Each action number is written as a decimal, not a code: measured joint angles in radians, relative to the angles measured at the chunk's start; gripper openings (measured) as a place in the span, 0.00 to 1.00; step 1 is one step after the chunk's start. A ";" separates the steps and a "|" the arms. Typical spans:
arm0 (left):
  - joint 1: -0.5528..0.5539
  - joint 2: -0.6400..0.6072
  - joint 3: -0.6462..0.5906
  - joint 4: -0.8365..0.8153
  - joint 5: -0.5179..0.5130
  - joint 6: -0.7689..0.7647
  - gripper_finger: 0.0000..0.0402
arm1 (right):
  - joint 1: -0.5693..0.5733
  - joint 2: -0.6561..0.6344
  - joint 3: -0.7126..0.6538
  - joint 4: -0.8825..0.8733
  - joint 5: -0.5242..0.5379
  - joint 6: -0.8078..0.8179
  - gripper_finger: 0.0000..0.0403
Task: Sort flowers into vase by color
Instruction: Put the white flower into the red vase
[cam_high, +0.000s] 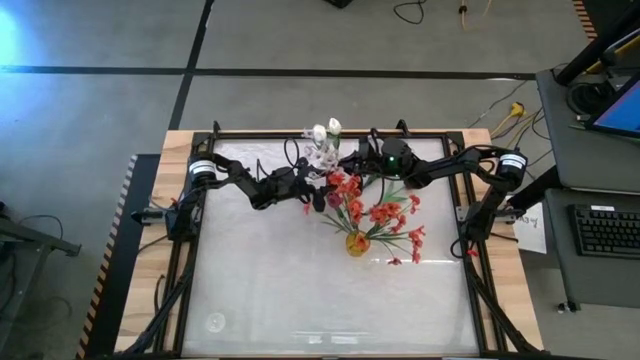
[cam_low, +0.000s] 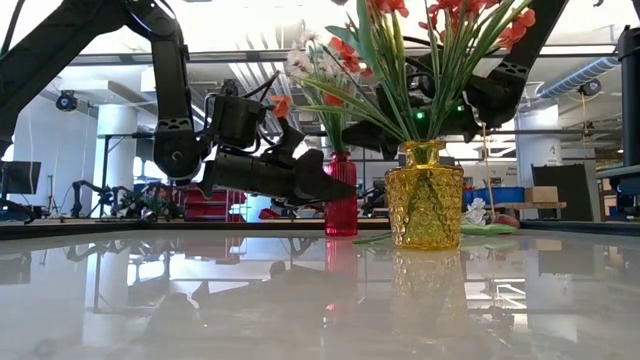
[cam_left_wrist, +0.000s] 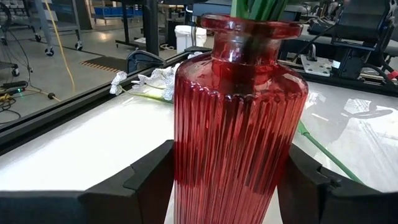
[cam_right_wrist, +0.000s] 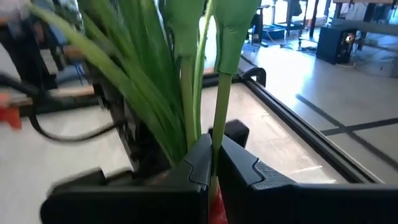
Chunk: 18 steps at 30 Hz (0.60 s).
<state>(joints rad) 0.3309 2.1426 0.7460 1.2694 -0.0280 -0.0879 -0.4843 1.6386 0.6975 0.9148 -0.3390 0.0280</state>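
on the glossy table (cam_high: 300, 290), the yellow vase (cam_low: 425, 195) stands nearest the low camera, already filled with red-orange blossoms (cam_high: 385, 212) whose heads fan out over the tabletop. just behind it and to one side is the red vase (cam_left_wrist: 239, 118), ribbed glass, upright, with green stems rising from its mouth. the left gripper (cam_left_wrist: 230, 180) has its two fingers set on either side of the red vase's body, pressed close to the glass, apparently bracing it so it does not tip while a stem goes in. above that vase the right gripper (cam_right_wrist: 212, 165) is pinched tight on a green stem (cam_right_wrist: 222, 81), holding it upright over the vase mouth among the stems already there; which bloom tops this stem cannot be told from its wrist camera. from overhead, white tulips (cam_high: 326, 135) and white sprays (cam_high: 318, 158) show above the red vase. farther back, a white flower (cam_left_wrist: 149, 79) lies loose on the table near the rear frame rail, seemingly left to sort.
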 joint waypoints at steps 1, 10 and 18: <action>0.000 0.000 0.000 0.000 0.000 0.000 0.54 | 0.000 0.000 0.000 0.009 0.000 0.022 0.03; 0.000 -0.002 0.000 -0.014 0.000 -0.002 0.54 | 0.004 -0.002 0.001 -0.050 0.030 0.089 0.03; -0.001 -0.002 0.001 -0.019 0.002 -0.007 0.54 | 0.017 -0.002 0.001 -0.086 0.031 0.026 0.03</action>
<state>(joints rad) 0.3302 2.1409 0.7467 1.2501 -0.0260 -0.0945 -0.4675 1.6363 0.6987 0.8293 -0.3084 0.0536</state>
